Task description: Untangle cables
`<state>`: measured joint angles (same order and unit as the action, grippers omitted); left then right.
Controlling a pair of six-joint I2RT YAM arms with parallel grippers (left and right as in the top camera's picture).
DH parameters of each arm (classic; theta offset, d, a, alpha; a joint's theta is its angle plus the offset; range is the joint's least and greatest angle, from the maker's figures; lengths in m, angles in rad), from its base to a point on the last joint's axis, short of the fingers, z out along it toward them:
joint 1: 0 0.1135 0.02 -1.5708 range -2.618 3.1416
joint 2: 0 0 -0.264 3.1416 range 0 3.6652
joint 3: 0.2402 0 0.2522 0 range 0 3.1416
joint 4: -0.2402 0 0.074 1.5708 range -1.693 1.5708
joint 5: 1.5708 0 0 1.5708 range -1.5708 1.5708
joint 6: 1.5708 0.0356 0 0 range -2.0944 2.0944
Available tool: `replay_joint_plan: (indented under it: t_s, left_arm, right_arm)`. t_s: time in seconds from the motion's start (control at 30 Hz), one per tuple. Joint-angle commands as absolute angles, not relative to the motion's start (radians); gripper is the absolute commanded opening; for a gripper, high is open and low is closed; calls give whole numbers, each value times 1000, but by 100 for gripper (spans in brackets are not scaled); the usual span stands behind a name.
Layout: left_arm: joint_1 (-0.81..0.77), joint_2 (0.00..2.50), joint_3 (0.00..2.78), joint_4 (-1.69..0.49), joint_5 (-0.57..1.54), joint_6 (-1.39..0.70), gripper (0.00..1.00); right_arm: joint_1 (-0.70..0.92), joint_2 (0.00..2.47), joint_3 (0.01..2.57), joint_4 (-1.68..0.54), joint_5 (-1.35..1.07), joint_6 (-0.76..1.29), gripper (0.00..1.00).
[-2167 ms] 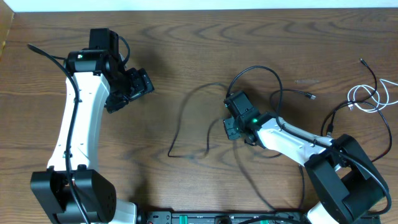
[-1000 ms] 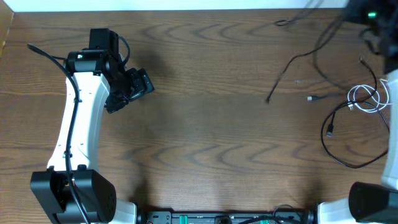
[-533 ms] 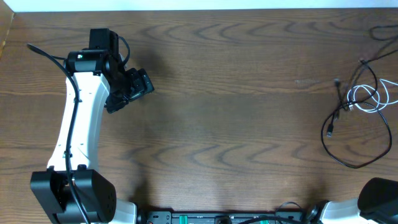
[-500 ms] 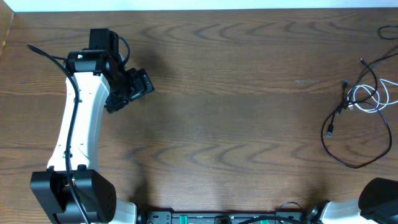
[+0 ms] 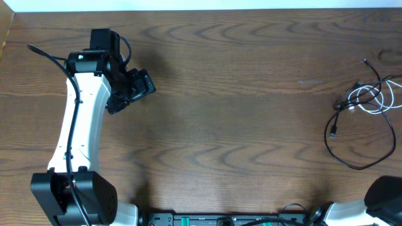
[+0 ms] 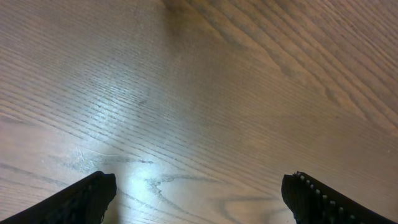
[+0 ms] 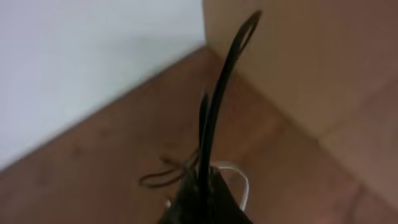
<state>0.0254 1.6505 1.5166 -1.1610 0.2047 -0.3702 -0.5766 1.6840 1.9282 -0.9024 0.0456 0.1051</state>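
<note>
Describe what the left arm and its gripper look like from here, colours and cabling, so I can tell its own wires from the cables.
The left arm has a long white link between black joint housings and a black base. A thin black wire runs along the white link, and another loops out near the wrist. The left gripper is all black; in the wrist view its fingertips are dark, with a ridged inner edge on one.

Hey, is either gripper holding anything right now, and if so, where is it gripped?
The left gripper is open and empty. The right gripper pinches a black cable along its length.
</note>
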Motion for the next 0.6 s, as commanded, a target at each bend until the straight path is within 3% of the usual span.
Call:
replay_joint_plan:
  t_s: [0.0, 0.17, 0.47, 0.5, 0.57]
  left_arm:
    - [29, 1636, 1515, -1167, 206, -379, 91]
    - [29, 1636, 1515, -1170, 206, -379, 91]
    - [29, 1636, 1515, -1170, 206, -379, 91]
    - [29, 1636, 1515, -1170, 206, -379, 91]
    - [29, 1636, 1515, -1170, 206, -379, 91]
  right_arm:
    - [-579, 1761, 1935, -1012, 114, 88, 1]
    - [-579, 1846, 1935, -1197, 113, 88, 1]
    - [-579, 2007, 1935, -1334, 113, 89, 1]
    - [-579, 2020, 1935, -1351, 113, 89, 3]
    - [-579, 2049, 1935, -1390, 109, 89, 25]
